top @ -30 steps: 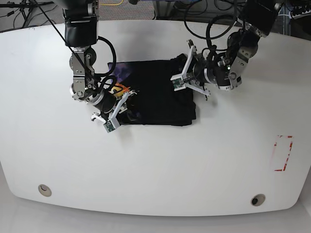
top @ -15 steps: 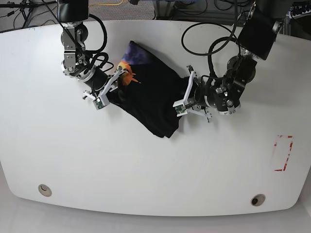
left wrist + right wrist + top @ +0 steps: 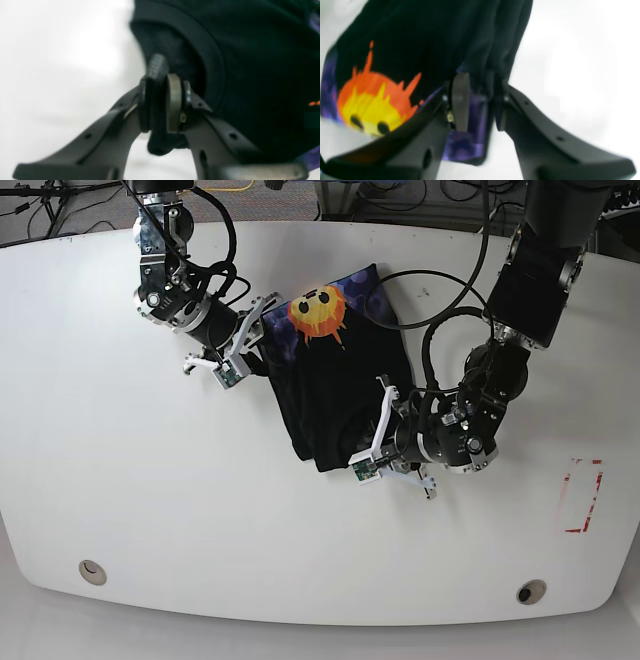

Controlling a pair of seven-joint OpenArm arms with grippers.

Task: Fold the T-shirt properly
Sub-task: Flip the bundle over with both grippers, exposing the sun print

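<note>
One black T-shirt, two grippers, left and right, one white table, one red marking, two round holes.

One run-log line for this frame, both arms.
left gripper: shut on T-shirt collar edge | right gripper: shut on T-shirt near graphic | shirt partly folded on table

Black T-shirt, orange-yellow-purple print

Both wrist views are motion-blurred; the T-shirt runs past their edges, its graphic partly cut off.
</note>
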